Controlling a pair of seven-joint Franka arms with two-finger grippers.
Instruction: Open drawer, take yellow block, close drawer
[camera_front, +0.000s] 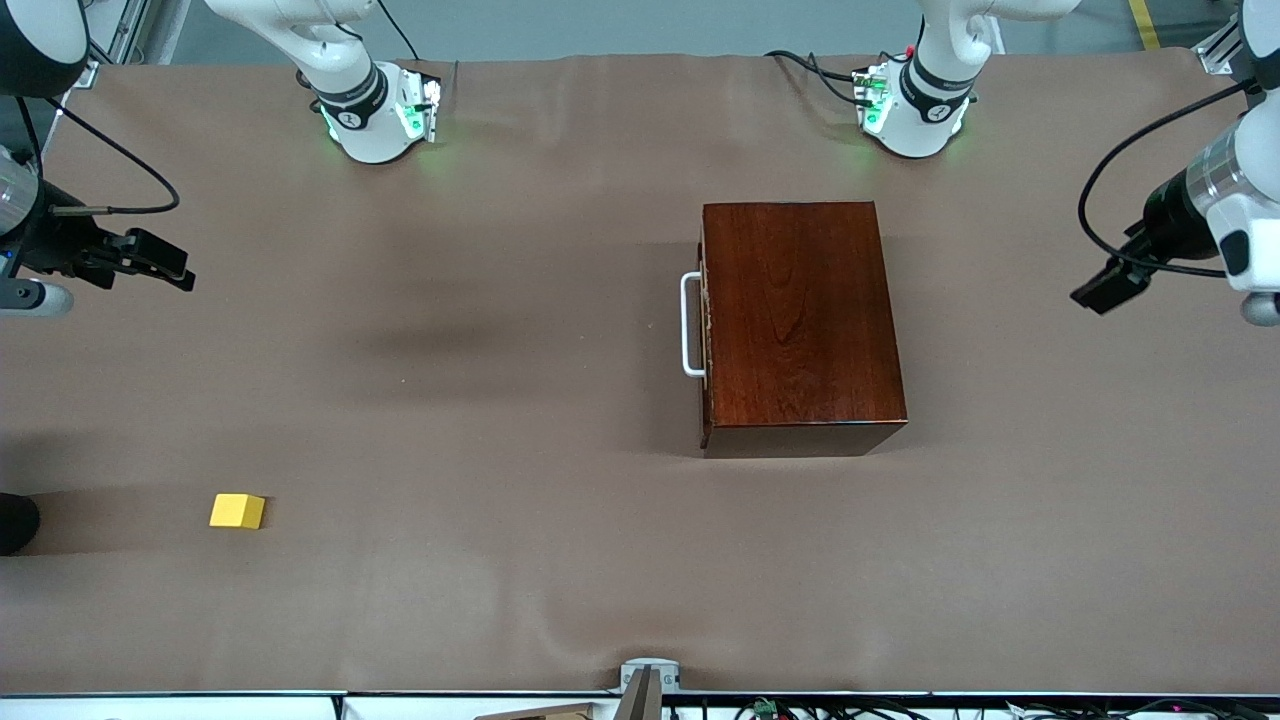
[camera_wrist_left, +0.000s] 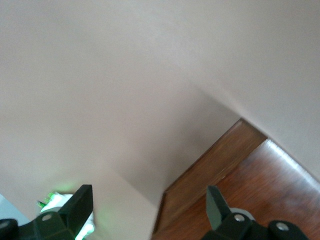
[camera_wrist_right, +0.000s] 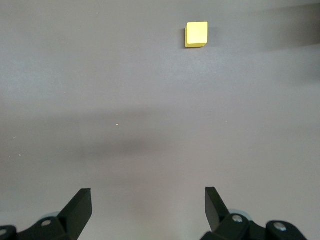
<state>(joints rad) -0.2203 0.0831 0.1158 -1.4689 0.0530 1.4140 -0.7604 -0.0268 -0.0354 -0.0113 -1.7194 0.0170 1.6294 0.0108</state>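
On the table toward the left arm's end we see the drawer (camera_front: 700, 325) shut in its box (camera_front: 800, 320), the yellow block (camera_front: 237, 511) lying out near the right arm's end. Only wrist views show both grippers spread: left gripper (camera_wrist_left: 149, 207) over the box's edge, right gripper (camera_wrist_right: 148, 207) over bare cloth.

Count of items on the tabletop (camera_front: 560, 560) — recorded by kind.

Wooden boxes: one, reddish-brown, housing one drawer (camera_front: 705, 330) with one white bar handle (camera_front: 690, 325).

Yellow blocks: one (camera_front: 237, 511), also seen in the right wrist view (camera_wrist_right: 196, 34).

Robot arms: two, each with one base at the far edge of the tabletop.

Grippers: two — left gripper (camera_front: 1105, 290), right gripper (camera_front: 160, 262) — each with two jaws, four jaws in all.
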